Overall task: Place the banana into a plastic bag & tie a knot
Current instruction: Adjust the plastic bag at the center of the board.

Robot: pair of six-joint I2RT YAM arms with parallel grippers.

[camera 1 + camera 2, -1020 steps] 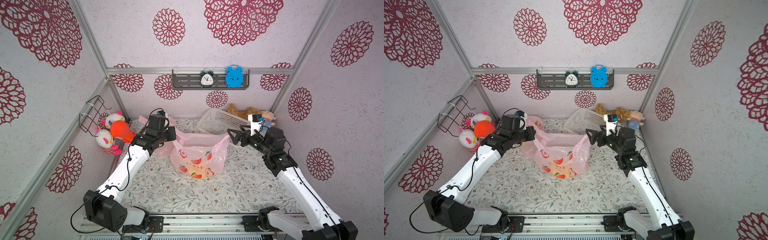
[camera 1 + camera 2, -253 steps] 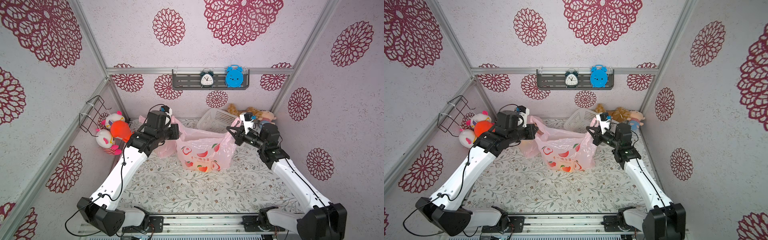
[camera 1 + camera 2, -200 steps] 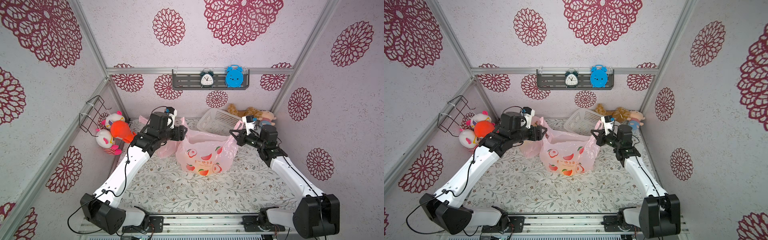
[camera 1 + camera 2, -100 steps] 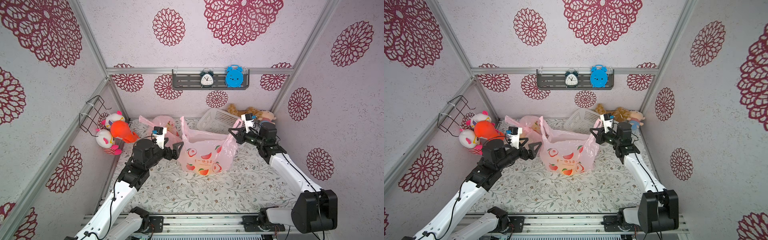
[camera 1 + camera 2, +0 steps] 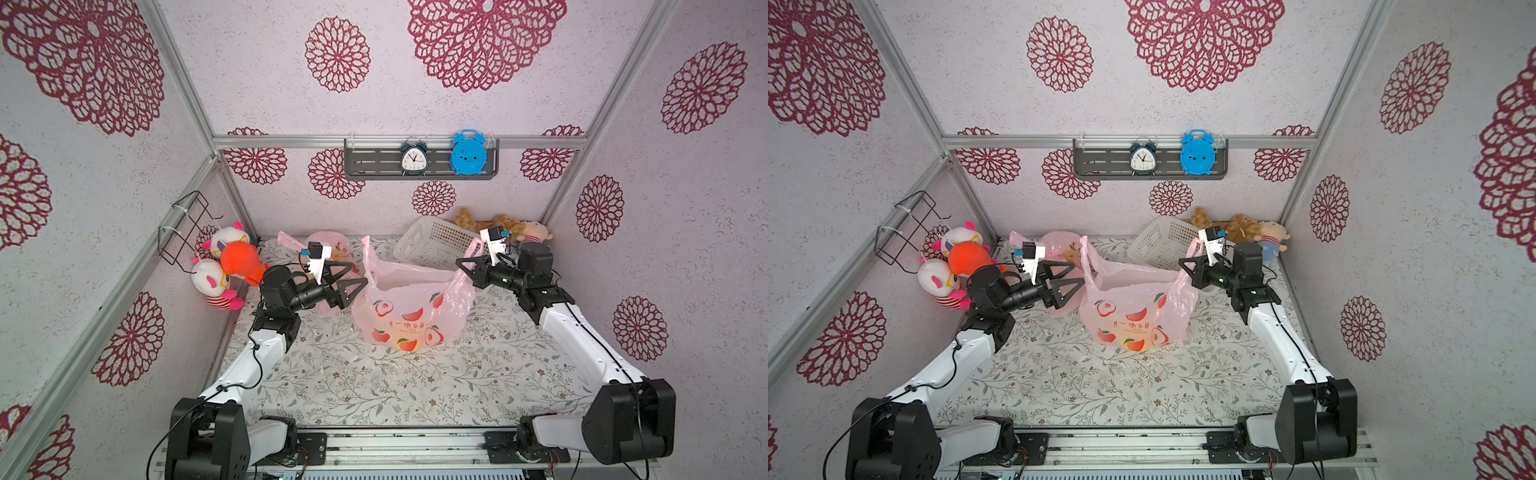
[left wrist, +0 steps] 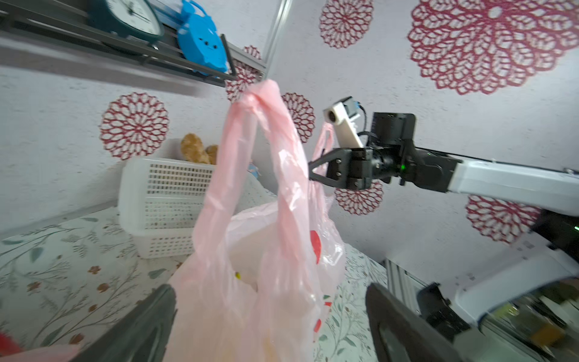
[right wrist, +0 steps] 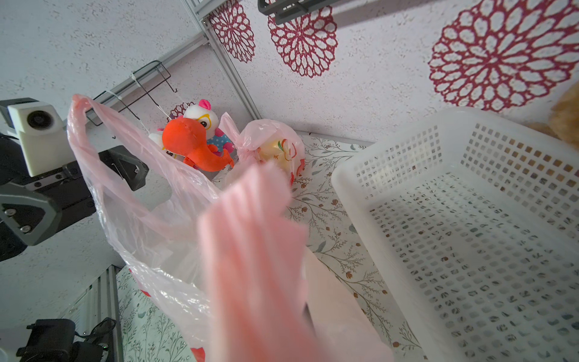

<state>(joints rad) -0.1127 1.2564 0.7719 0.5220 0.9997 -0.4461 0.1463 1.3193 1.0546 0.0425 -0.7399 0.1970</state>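
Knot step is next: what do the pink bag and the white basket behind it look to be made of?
Pink bag: thin plastic film, it seems. It is translucent and glossy, with creases, highlights and sagging walls. White basket: probably rigid moulded plastic with a satin finish. It has a regular grid of holes, a smooth thick rim, and holds its shape.

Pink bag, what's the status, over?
Left hand open beside pink bag. Right hand shut on its handle. Bag upright, untied. White basket just behind.

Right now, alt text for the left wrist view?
A pink plastic bag fills the centre, one handle loop upright, framed by the open left claw. Beyond it the right claw is shut on the other handle; a white basket sits behind.
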